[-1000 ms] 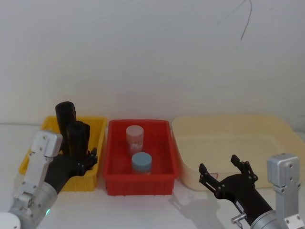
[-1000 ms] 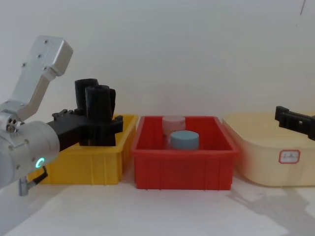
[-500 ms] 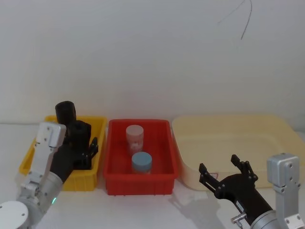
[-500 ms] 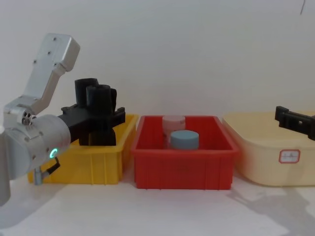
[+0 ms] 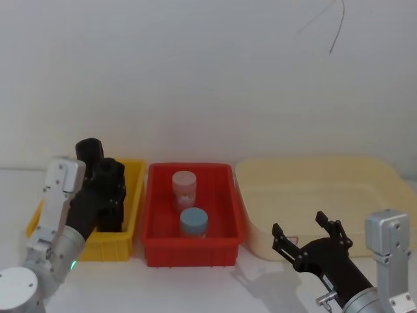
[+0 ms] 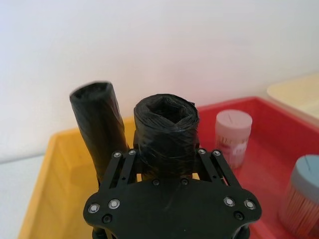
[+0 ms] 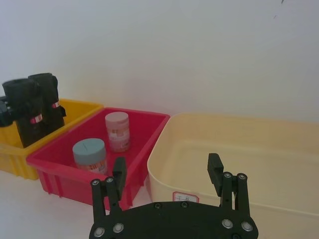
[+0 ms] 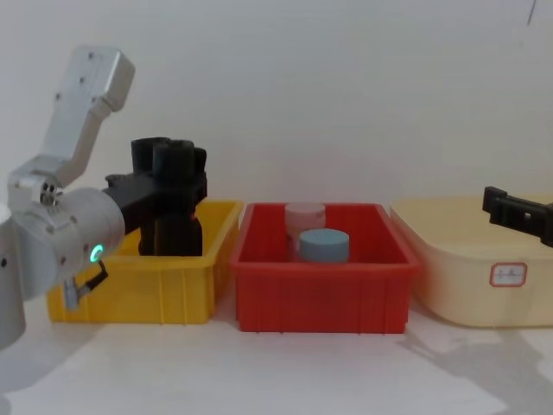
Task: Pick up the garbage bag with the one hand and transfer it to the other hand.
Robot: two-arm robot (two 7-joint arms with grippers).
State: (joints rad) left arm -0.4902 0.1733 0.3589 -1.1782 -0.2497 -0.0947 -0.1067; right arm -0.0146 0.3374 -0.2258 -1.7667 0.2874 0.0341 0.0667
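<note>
The garbage bag [image 5: 112, 171], a tall black roll, stands in the yellow bin [image 5: 135, 195] and reaches well above its walls. In the left wrist view I see the garbage bag [image 6: 165, 117] end-on. My left gripper [image 5: 112, 199] is shut on it partway down, a finger against each side; from the chest it shows as the left gripper [image 8: 177, 186] around the roll. The right wrist view shows a red mark on the bag [image 7: 30, 117]. My right gripper [image 5: 300, 225] hovers open with nothing in it, low in front of the cream tub [image 5: 313, 189].
A second black roll [image 5: 88, 151] stands just behind the held one in the same bin. The red bin [image 5: 195, 251] in the middle holds a pink-capped jar [image 5: 184, 182] and a blue-capped jar [image 5: 193, 222]. A white wall is close behind the bins.
My left arm has pushed forward over the yellow bin. The gripped roll's top has risen slightly and shifted towards the back. The right arm has not moved.
</note>
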